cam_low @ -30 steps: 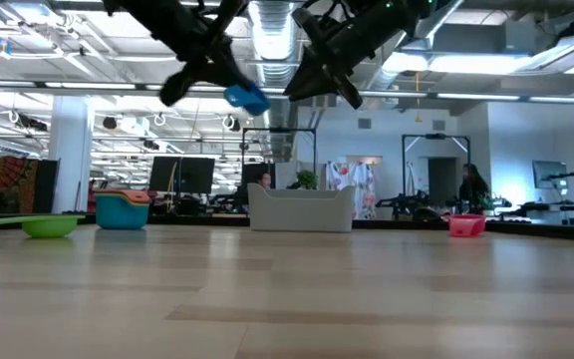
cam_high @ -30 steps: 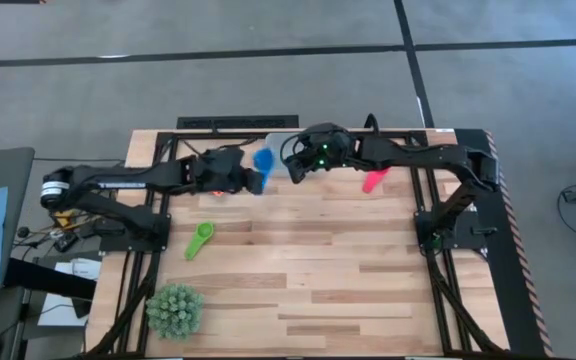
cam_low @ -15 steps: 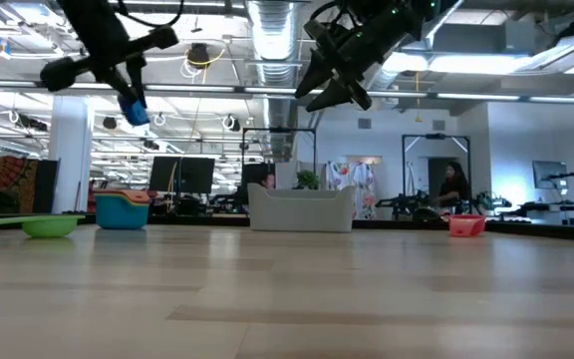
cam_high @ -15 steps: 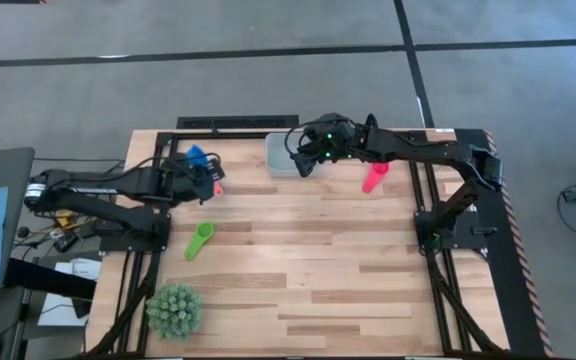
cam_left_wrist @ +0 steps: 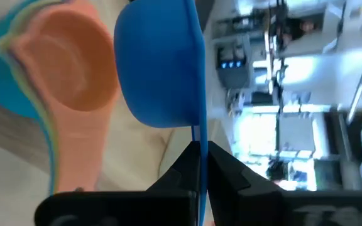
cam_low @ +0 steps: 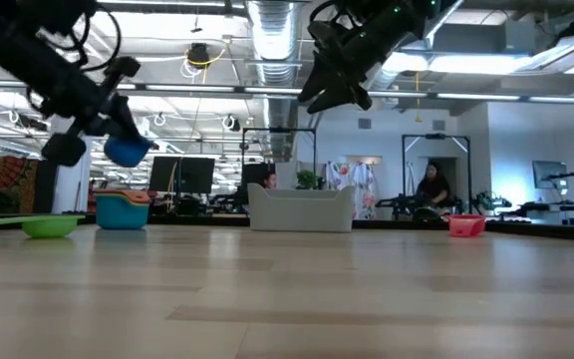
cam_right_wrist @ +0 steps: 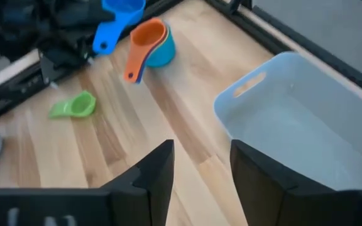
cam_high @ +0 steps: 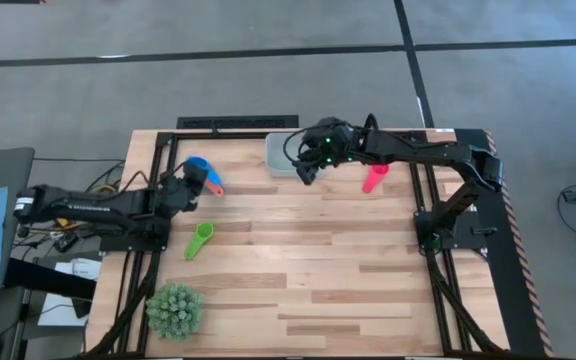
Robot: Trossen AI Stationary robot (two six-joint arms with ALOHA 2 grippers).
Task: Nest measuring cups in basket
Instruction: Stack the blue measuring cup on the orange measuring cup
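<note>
Left wrist view shows the left gripper (cam_left_wrist: 200, 164) pinching the blue cup (cam_left_wrist: 159, 63) by its handle, seemingly above the orange-topped stack (cam_left_wrist: 74, 69); lower level, while the right gripper (cam_right_wrist: 200, 169) hovers open and empty.

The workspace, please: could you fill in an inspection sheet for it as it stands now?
Surface: wooden table, light planks.
Job's things: basket empty at the far edge; blue measuring cup held in the air by its handle; nested stack with orange cup on top on the table; green cup and pink cup lying apart.
Clutter: spiky green plant near the front left corner.
Grippers: left gripper shut on the blue cup's handle; right gripper open, empty, beside the basket.
Cables: some beside the table's left edge.
Surroundings: a person in the room behind.
</note>
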